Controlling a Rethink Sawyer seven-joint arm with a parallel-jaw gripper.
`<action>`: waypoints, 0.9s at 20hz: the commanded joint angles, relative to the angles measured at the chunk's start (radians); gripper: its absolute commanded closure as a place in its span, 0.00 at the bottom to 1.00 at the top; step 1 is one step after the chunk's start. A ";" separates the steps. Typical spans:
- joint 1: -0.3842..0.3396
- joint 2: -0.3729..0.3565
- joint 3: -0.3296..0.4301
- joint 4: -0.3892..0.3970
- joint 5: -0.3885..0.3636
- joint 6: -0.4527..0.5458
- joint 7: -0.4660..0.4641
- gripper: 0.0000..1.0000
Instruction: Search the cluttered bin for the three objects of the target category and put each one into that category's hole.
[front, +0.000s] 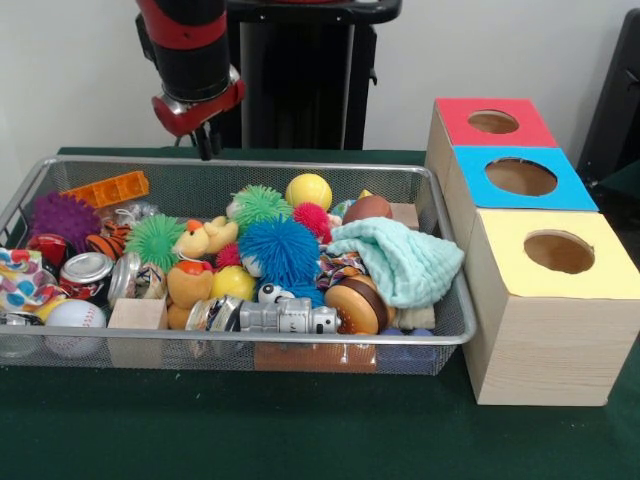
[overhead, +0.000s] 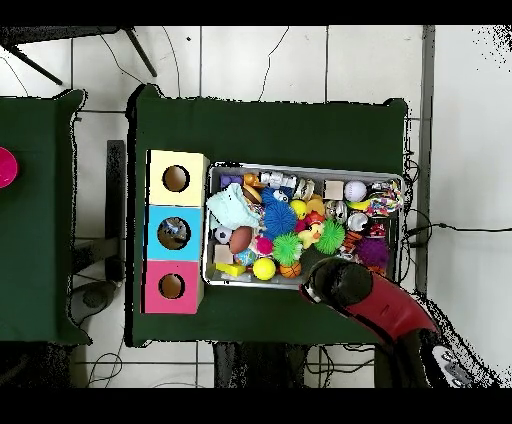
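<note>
The silver wire-mesh bin (front: 250, 163) lies on the green table, packed with toys; it also shows in the overhead view (overhead: 300, 168). In it are a blue spiky ball (front: 280, 250), two green spiky balls (front: 260, 205), a purple spiky ball (front: 63, 218), a yellow ball (front: 308, 190), a teal cloth (front: 400, 260), a baseball (front: 75, 320) and several cans (front: 85, 270). My gripper (front: 207, 143) hangs just above the bin's far rim, left of middle, shut and empty. In the overhead view the red arm (overhead: 340, 283) covers it.
Three wooden boxes with round holes stand in a row beside the bin: red top (front: 495, 122), blue top (front: 520, 177), yellow top (front: 558, 252). In the overhead view they show as yellow (overhead: 175, 178), blue (overhead: 172, 232) and pink (overhead: 171, 286).
</note>
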 joint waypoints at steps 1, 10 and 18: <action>-0.010 0.068 -0.006 -0.097 -0.018 -0.065 0.262 1.00; -0.052 0.104 0.033 -0.199 -0.058 -0.107 0.166 1.00; -0.076 0.110 0.068 -0.248 -0.060 -0.111 0.166 1.00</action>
